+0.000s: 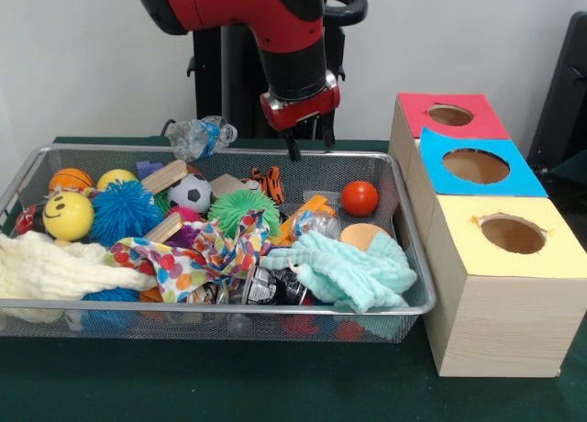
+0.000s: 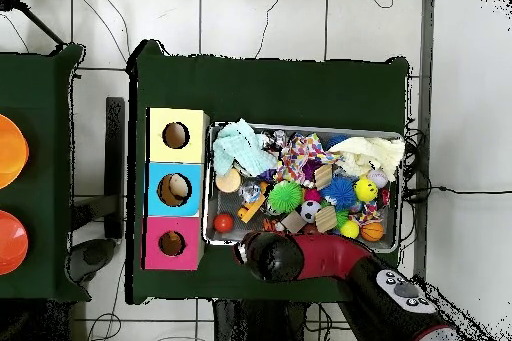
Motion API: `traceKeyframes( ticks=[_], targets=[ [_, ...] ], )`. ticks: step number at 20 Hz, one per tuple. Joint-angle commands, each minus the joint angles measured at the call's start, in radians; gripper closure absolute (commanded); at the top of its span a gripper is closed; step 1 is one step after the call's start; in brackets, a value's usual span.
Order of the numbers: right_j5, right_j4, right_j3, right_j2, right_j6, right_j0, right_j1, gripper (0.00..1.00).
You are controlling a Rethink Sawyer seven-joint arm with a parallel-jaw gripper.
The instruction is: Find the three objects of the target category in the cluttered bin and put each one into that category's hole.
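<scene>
The wire-mesh bin (image 1: 229, 307) is full of clutter; in the overhead view it (image 2: 300, 126) lies right of the box. An orange plush with black tiger stripes (image 1: 269, 182) sits near the bin's far wall. No tan-brown plush shows. My gripper (image 1: 310, 145) hangs over the far rim, just above and right of the tiger plush, fingers apart and empty. In the overhead view the arm (image 2: 300, 257) hides part of it. The red-ringed hole (image 1: 449, 115) (image 2: 172, 244) is at the far end of the pale wood box.
The blue-ringed hole (image 1: 475, 165) and the yellow-ringed hole (image 1: 512, 234) follow on the same box. In the bin are a mint cloth (image 1: 353, 271), a cream cloth (image 1: 55, 266), a spotted cloth (image 1: 197, 257), fuzzy balls (image 1: 124, 211), a red ball (image 1: 359, 198) and a soccer ball (image 1: 190, 193). A crushed bottle (image 1: 202, 136) sits on the far rim.
</scene>
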Motion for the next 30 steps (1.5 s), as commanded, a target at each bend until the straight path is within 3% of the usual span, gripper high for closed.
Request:
traceKeyframes(
  ticks=[1, 20, 27, 30],
  targets=[
    [-0.003, -0.01, -0.069, 0.012, 0.069, -0.048, 0.068, 0.0],
    [0.01, -0.016, -0.089, 0.009, 0.06, -0.074, 0.102, 0.0],
    [0.026, 0.003, -0.02, 0.004, 0.085, -0.075, 0.013, 0.0],
    [0.06, 0.028, 0.033, 0.017, 0.096, -0.065, -0.09, 0.0]
  ],
)
